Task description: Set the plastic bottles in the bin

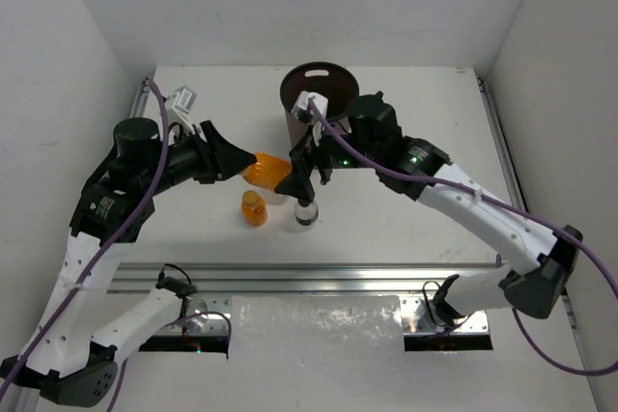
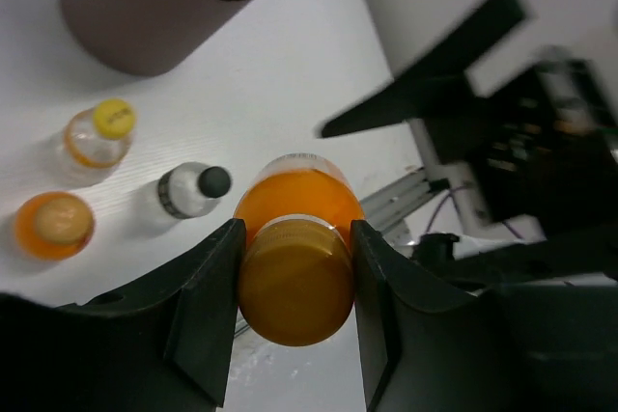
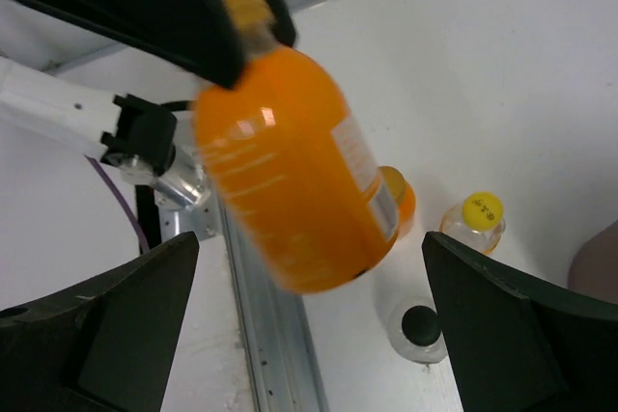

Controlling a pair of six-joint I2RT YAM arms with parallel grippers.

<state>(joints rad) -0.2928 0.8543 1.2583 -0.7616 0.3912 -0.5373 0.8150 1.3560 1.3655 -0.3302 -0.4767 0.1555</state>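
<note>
Orange bottle (image 1: 263, 170) pinched at the cap by left jaws, held clear of the surface (image 1: 386, 229), lying roughly horizontal over the middle, base pointing at right jaws. Right jaws spread wide, gripping nothing, just beside the held bottle and above clear dark-labelled bottle (image 1: 305, 213). Bin (image 1: 323, 79) upright at far edge, centre. Also standing mid-surface: second orange bottle (image 1: 253, 207), clear yellow-capped bottle (image 2: 99, 134). All near each other, outside bin.
</note>
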